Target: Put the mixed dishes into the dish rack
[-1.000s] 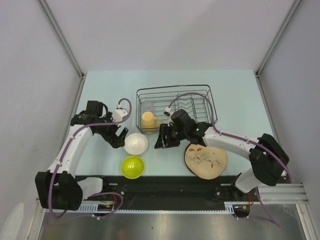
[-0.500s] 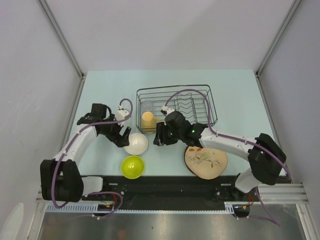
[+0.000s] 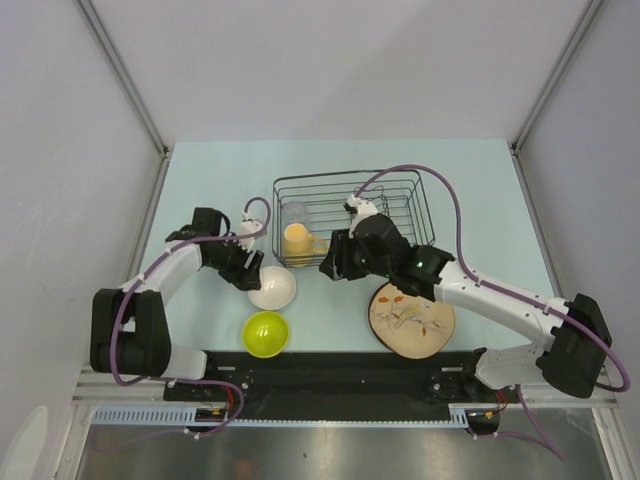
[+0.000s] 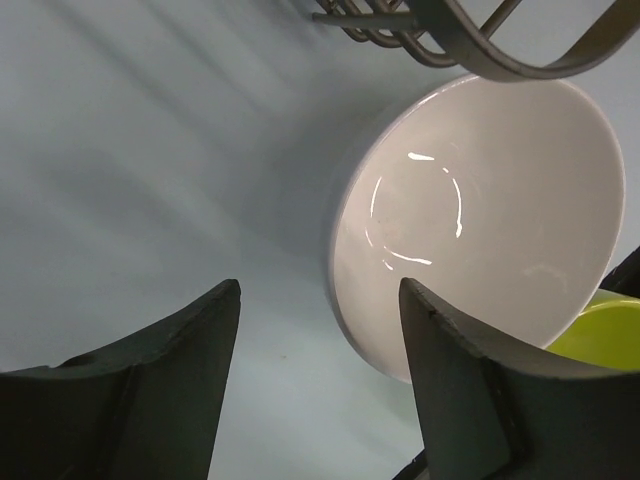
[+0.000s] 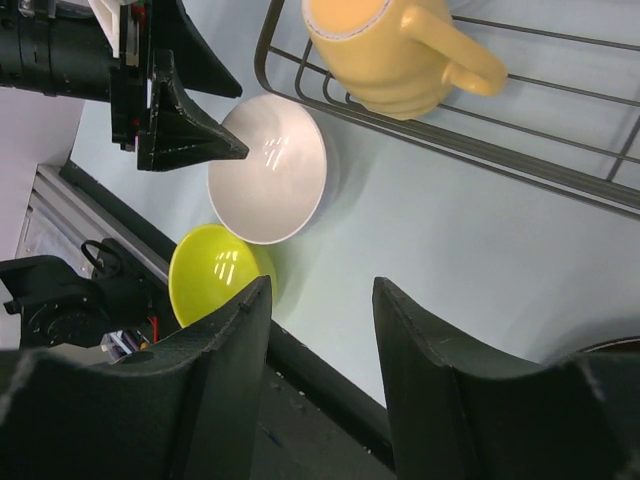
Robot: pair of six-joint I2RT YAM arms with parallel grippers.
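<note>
**Left pincer now astride the white bowl's rim**

The left gripper [image 4: 319,300] has moved in since a second ago. Then it hung wide open to the left of the small white ceramic bowl [image 4: 480,220], apart from it. Now its jaws have narrowed somewhat but are still parted, with the bowl's left rim between them. One finger [image 4: 470,390] is over the bowl's inside and the other is outside, above the pale blue table [image 3: 200,180]. It does not yet have a grip on the bowl.

The right gripper [image 5: 320,290] has risen and turned. It hangs about half open and holds nothing, above the table just in front of the near-left corner of the rectangular black wire dish rack [image 3: 420,200].

The yellow-orange handled mug [image 5: 390,50] and the clear drinking glass [image 3: 294,213] stand in the rack's left end, as before. The lime-green bowl [image 3: 266,333] sits on the table just in front of the white one. The round tan plate with a leaf pattern [image 3: 412,320] lies flat on the table to the right, outside the rack.
</note>
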